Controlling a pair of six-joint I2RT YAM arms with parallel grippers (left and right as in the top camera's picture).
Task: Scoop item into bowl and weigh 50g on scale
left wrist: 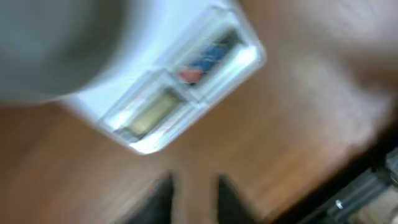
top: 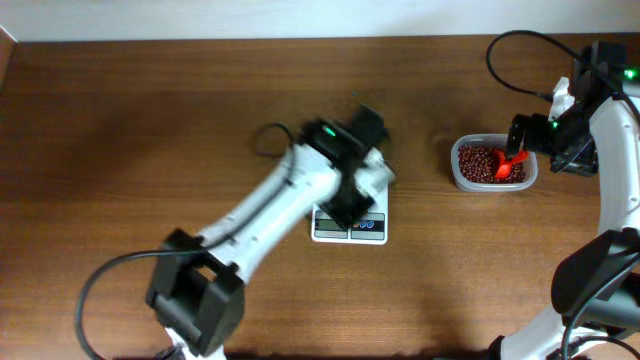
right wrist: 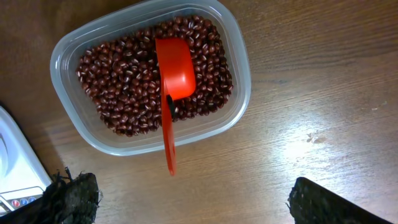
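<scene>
Overhead: we note the left arm (top: 270, 205) lying over the scale (top: 350, 228) mid-worktop (top: 120, 130); beans (top: 478, 160) fill a clear tub (top: 455, 170) at right. Left wrist, blurred: left fingers (left wrist: 160, 200) slightly open and empty, bowl (left wrist: 56, 43) on the scale. Right wrist: right fingers (right wrist: 68, 198) spread wide above a red scoop (right wrist: 175, 74) resting on the beans
</scene>
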